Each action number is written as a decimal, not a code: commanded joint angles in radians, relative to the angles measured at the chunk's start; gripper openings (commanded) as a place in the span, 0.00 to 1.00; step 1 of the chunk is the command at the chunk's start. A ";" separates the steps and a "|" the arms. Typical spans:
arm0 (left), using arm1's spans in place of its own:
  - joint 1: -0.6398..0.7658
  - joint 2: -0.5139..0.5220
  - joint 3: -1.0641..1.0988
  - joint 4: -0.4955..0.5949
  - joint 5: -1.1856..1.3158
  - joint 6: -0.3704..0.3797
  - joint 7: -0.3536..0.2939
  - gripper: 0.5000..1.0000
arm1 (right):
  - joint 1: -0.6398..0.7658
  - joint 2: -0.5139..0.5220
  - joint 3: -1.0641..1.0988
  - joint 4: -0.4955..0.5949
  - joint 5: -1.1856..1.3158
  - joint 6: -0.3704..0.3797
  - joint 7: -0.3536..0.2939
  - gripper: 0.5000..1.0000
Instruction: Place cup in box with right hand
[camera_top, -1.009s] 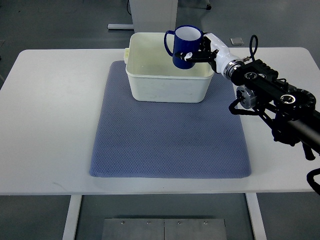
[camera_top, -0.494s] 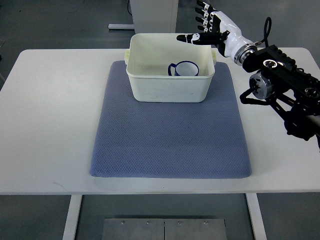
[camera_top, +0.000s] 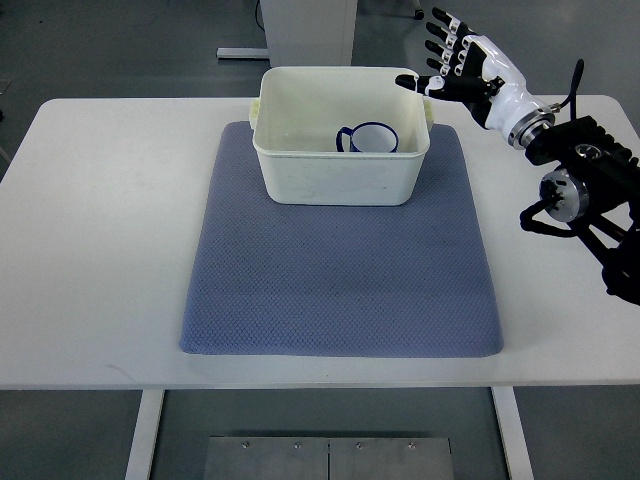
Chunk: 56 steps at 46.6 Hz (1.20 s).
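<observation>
Top view, taken steeply from the robot's side: nearest the camera, a grey metal plate is seen on the floor below the front edge of the white table, between two white table legs; on the table a blue-grey mat is laid flat, its front edge lying near the table's front edge and its far edge running under the box. Toward the far side of the mat, a cream plastic box is set upright with its open top facing up; the blue cup is found inside it, upright on the box floor toward the right half, its white interior showing and its handle turned to the left; nothing is touching the cup. To the right, a black arm is brought in from the right edge of the picture, over the bare table beside the mat; it ends in the right hand, white with black fingers. The hand is held above and just beyond the box's far right corner, clear of the cup; its fingers are spread apart and nothing is gripped, with the thumb tip reaching toward the box rim. Beyond the table, grey floor and the base of a white stand are visible.
</observation>
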 joint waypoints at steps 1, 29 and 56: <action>0.000 0.000 0.000 0.000 0.000 0.000 0.000 1.00 | -0.015 -0.025 0.005 -0.001 0.066 0.000 0.007 1.00; 0.000 0.000 0.000 0.000 0.000 0.000 0.000 1.00 | -0.149 -0.094 0.145 -0.033 0.164 0.052 -0.018 1.00; 0.000 0.000 0.000 0.000 0.000 0.000 0.001 1.00 | -0.216 -0.066 0.171 -0.153 0.410 0.134 -0.099 1.00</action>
